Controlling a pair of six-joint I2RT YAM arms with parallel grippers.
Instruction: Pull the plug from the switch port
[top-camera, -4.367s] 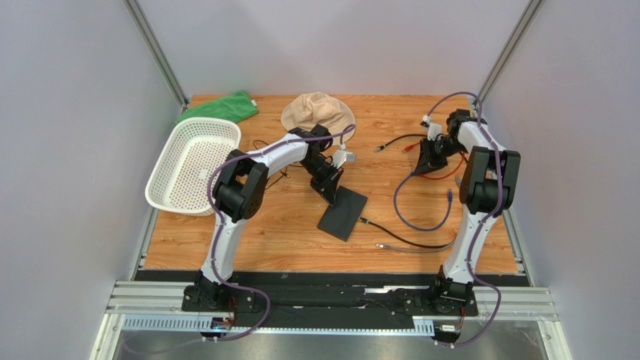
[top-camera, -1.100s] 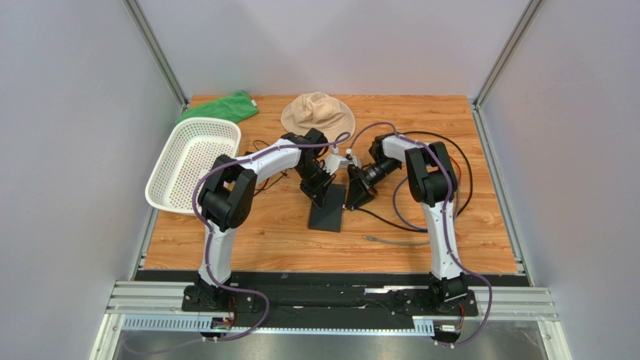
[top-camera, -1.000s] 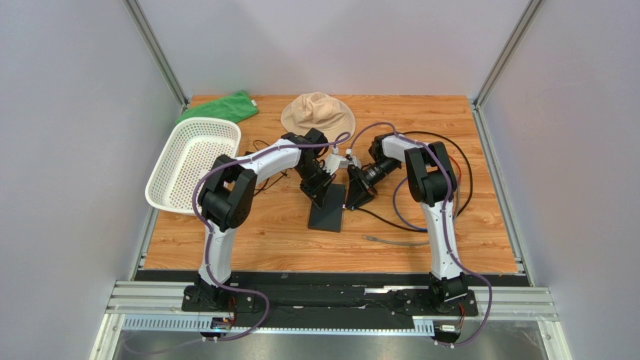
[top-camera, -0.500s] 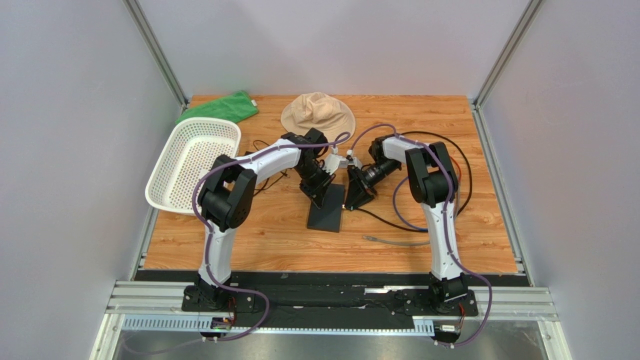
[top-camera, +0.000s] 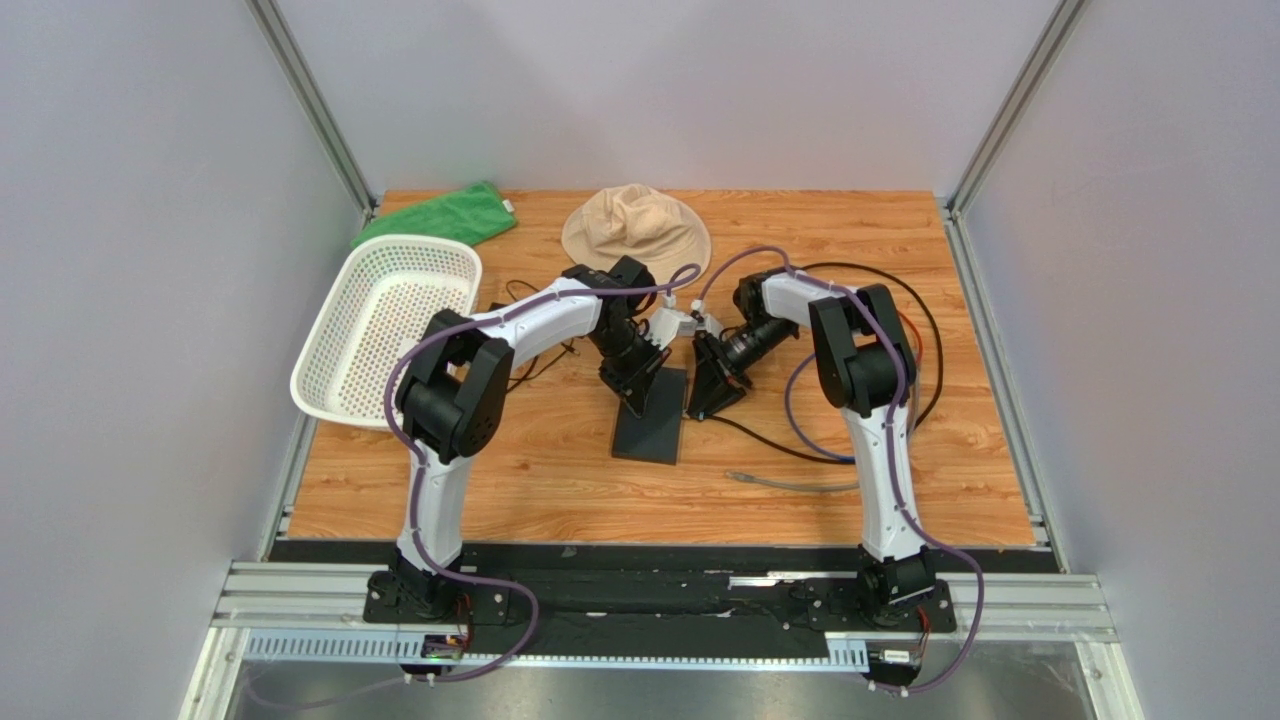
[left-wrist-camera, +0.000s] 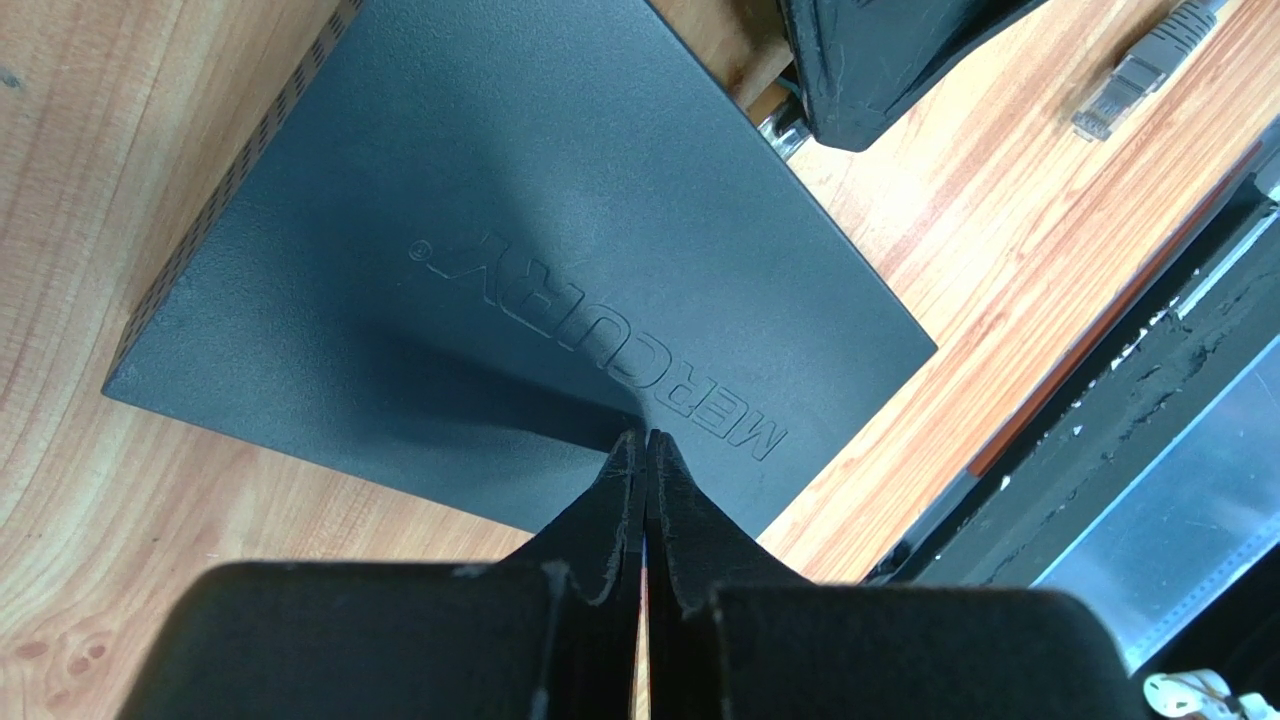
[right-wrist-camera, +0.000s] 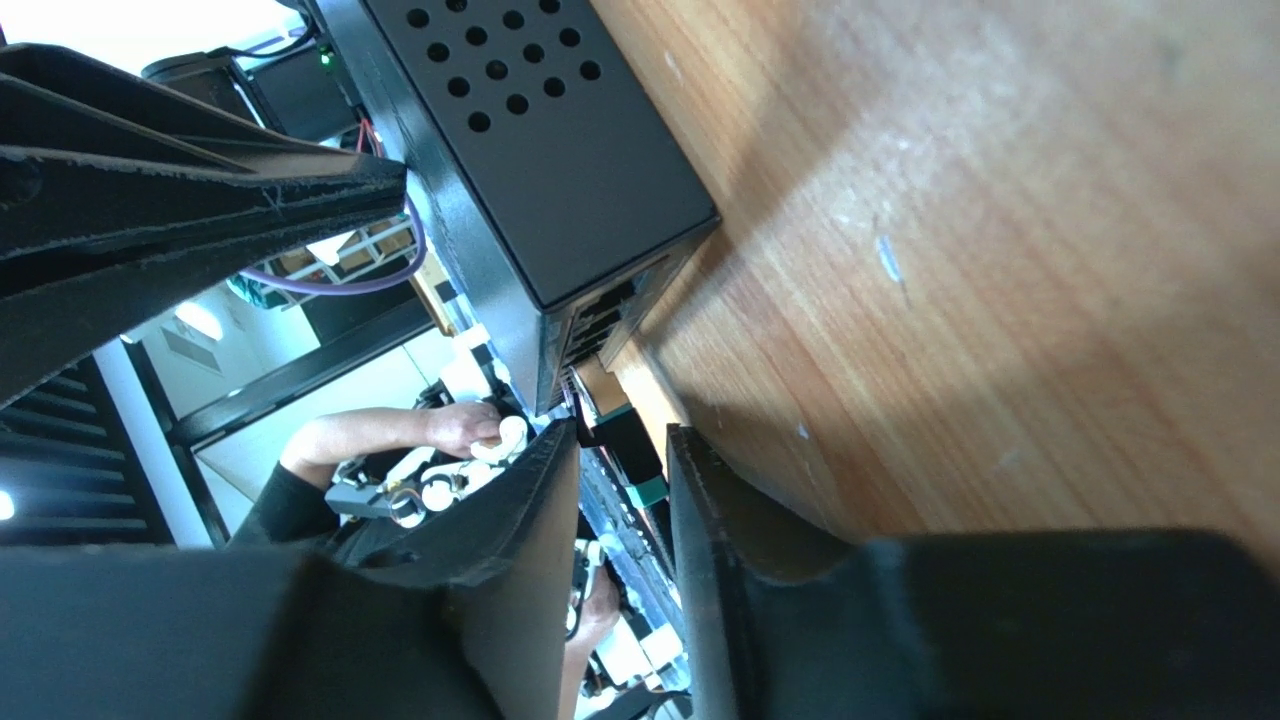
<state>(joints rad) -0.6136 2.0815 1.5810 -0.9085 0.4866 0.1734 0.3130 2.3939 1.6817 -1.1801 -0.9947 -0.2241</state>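
Observation:
The switch (top-camera: 649, 428) is a thin flat black box on the wooden table, with MERCURY lettering in the left wrist view (left-wrist-camera: 496, 255). My left gripper (top-camera: 646, 387) is shut and empty, its tips (left-wrist-camera: 646, 438) resting on the switch's top. My right gripper (top-camera: 703, 402) is at about the middle of the switch's right side, also seen in the left wrist view (left-wrist-camera: 887, 60). In the right wrist view its jaws (right-wrist-camera: 619, 450) are slightly open just short of the socket edge (right-wrist-camera: 601, 315). A pale plug (right-wrist-camera: 601, 383) sits in a socket there (left-wrist-camera: 777, 132). Its black cable (top-camera: 774, 444) runs right.
A white basket (top-camera: 388, 330) stands at the left, with a green cloth (top-camera: 439, 215) and a beige hat (top-camera: 636, 225) at the back. A black cable loops at the back right (top-camera: 920, 338). A loose grey cable (top-camera: 789, 483) lies in front, its plug (left-wrist-camera: 1142, 68) free.
The right arm came from the back right to the switch. Over the last second its gripper edged closer to the socket edge and the switch turned slightly. The left gripper stayed on the switch.

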